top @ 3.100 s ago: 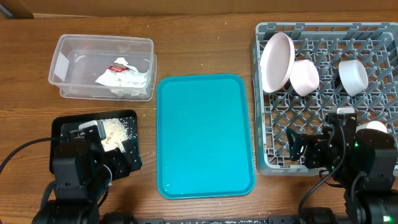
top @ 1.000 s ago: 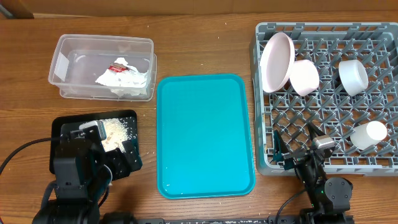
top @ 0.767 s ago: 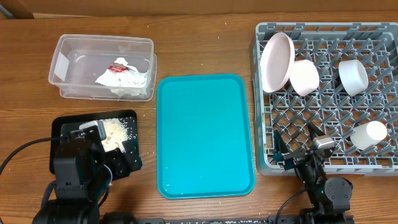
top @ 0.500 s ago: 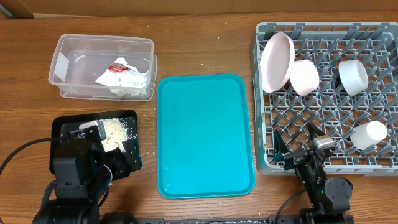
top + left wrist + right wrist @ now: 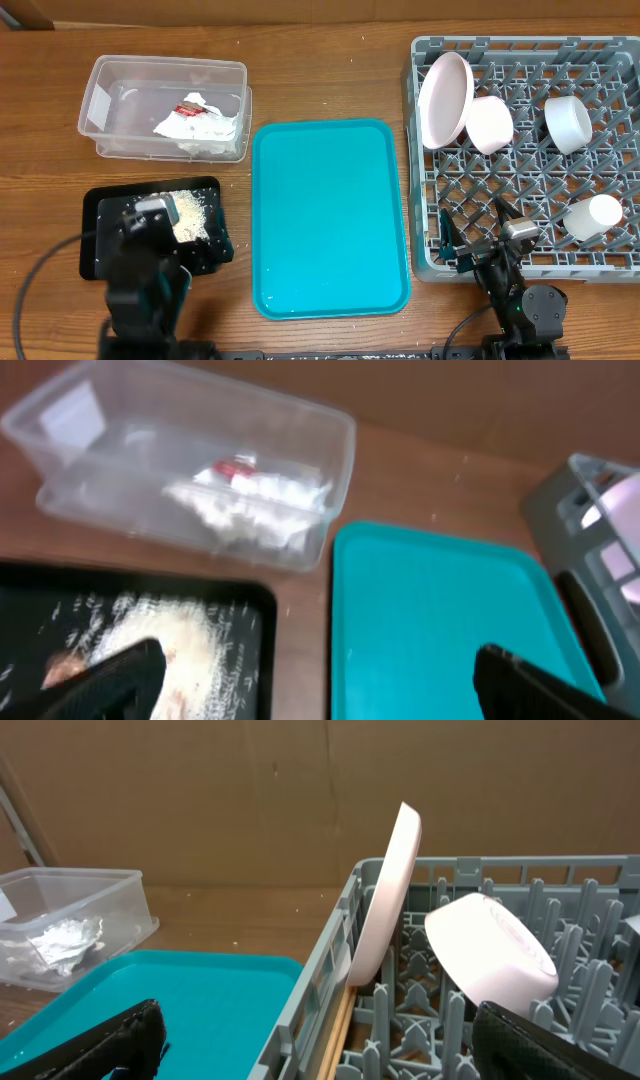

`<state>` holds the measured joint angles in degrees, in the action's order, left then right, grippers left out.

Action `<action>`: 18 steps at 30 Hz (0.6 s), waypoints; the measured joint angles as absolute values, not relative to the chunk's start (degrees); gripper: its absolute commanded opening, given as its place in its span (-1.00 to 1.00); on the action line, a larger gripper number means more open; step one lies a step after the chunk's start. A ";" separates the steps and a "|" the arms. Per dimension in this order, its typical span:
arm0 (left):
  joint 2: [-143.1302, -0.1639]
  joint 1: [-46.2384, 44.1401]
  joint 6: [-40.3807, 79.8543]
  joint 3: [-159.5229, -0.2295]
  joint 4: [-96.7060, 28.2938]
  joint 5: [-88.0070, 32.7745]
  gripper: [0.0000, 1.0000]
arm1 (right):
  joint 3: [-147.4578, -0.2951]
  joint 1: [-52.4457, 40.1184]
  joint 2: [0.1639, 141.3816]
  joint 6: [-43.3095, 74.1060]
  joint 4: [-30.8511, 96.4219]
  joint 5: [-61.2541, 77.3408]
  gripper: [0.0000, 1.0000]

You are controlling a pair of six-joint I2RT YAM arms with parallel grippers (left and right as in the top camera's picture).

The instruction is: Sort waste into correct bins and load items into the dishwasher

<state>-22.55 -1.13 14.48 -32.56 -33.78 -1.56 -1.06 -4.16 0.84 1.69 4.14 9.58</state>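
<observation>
From above, the crumpled red-and-white snack wrapper (image 5: pixel 198 122) lay in the clear rectangular plastic tub (image 5: pixel 165 62). The loose white rice grains (image 5: pixel 190 215) sat on the shallow black rectangular tray (image 5: pixel 92 215). The white round plate (image 5: pixel 445 98), pinkish-white bowl (image 5: pixel 490 124), pale blue-white bowl (image 5: pixel 568 123) and small white cup (image 5: pixel 592 215) all stood in the large square grey plastic dish rack (image 5: pixel 520 45).

Through my left wrist, blurred, my left pincer (image 5: pixel 318 655) gaped wide and empty high above the rice. I judged a careless swing lower down could sweep grains onto the table.

Through my right wrist, my right pincer (image 5: pixel 318 1015) also gaped wide, holding nothing, close to the rack's wall. The plate stood on edge, so a knock against the rack might topple it onto the pinkish bowl.
</observation>
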 measured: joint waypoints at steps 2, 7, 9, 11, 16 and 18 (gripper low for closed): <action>-17.85 -1.15 13.89 -26.68 -27.16 -1.61 0.99 | -1.06 -4.16 0.84 1.69 4.14 9.58 1.00; -6.79 -1.15 12.78 -14.00 -13.65 -2.00 1.00 | -1.06 -4.16 0.84 1.67 4.14 9.58 1.00; -3.38 -1.15 11.55 -9.82 -8.71 -2.70 0.99 | -1.06 -4.16 0.84 1.67 4.14 9.58 1.00; -1.52 -1.15 10.31 -6.46 -3.03 -3.53 1.00 | -1.06 -4.16 0.84 1.69 4.14 9.58 0.99; -0.91 -1.15 8.40 -1.15 3.75 -4.78 1.00 | -1.06 -4.16 0.84 1.69 4.12 9.58 1.00; -0.91 -1.15 8.27 -0.82 1.28 -4.97 1.00 | -1.06 -4.16 0.84 1.69 4.14 9.58 1.00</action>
